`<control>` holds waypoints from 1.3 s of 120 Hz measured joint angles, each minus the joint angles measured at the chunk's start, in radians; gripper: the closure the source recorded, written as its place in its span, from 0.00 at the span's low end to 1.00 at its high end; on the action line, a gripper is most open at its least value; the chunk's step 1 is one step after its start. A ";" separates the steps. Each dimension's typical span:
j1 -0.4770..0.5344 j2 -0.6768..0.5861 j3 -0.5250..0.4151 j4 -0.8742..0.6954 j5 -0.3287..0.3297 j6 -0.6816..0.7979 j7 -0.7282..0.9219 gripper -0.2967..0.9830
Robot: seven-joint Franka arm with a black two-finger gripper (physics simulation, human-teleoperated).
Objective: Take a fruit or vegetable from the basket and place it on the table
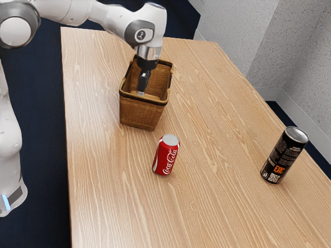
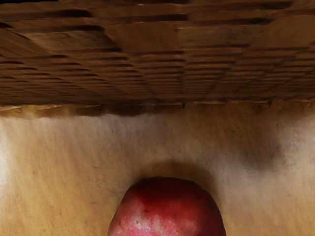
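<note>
At the lower right of the exterior view, a black can [image 1: 283, 155] stands on the worktop [image 1: 222, 217]; a red Coca-Cola can [image 1: 166, 156] stands lower centre. Farther back, upper centre, the fingers [image 1: 143, 83] reach into the wicker basket [image 1: 140, 113]; how far open or what they hold, I cannot tell. The red fruit or vegetable [image 2: 168, 209] is inside, near a woven wall.

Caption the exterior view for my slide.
Gripper inside a wicker basket; a red can and a black can stand on the wooden table.

The wood-grained table [image 1: 217, 206] carries a wicker basket [image 1: 139, 114], a red Coca-Cola can [image 1: 166, 155] and a black can [image 1: 284, 155].
</note>
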 joint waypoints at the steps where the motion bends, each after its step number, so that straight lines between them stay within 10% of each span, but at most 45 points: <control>1: 0.000 0.001 0.000 -0.002 -0.001 0.002 0.000 0.23; 156: 0.000 0.094 -0.001 -0.056 -0.050 0.147 0.079 0.23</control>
